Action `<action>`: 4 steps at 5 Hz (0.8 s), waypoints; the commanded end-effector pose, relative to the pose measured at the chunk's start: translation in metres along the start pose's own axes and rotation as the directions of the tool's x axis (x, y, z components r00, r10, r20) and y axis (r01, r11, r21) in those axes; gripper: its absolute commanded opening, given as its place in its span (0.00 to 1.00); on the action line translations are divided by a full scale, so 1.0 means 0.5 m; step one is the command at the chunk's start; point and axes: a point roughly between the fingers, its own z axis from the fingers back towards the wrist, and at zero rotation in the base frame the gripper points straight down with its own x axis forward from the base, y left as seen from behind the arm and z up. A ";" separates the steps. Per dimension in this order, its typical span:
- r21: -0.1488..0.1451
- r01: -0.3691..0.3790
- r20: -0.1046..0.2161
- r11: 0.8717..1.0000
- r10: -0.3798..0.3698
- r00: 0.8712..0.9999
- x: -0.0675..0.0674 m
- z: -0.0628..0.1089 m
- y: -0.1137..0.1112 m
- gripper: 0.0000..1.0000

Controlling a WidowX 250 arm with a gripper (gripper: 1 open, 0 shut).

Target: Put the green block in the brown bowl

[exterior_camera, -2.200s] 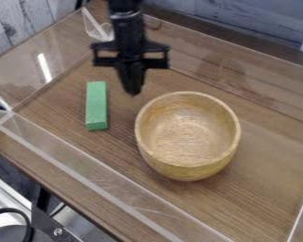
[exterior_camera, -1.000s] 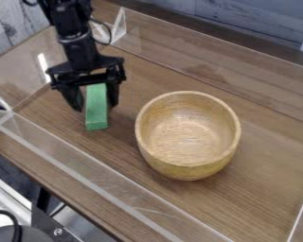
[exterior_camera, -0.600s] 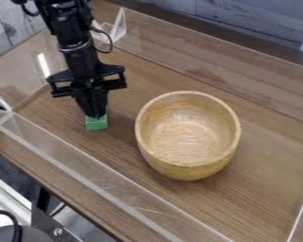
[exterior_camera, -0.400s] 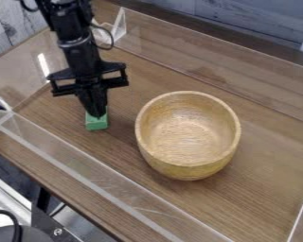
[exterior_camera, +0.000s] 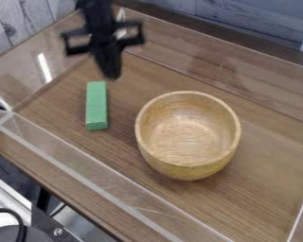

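The green block lies flat on the wooden table, left of the brown bowl, its long side running toward the camera. My gripper hangs above and just behind the block's far end, blurred by motion. Its dark fingers come together in a single point, shut, and the block is not between them. There is a clear gap between the fingertips and the block. The bowl stands upright with nothing inside it.
A transparent wall runs along the front and left edges of the wooden table. Bare wood lies between the block and the bowl and behind the bowl.
The shut fingers came down on the block's near part, then the gripper rose and shifted to the right in the picture. The block stayed lying on the table.
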 end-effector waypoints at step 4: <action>0.083 -0.330 0.077 0.940 0.324 0.943 0.039 -0.009 -0.005 1.00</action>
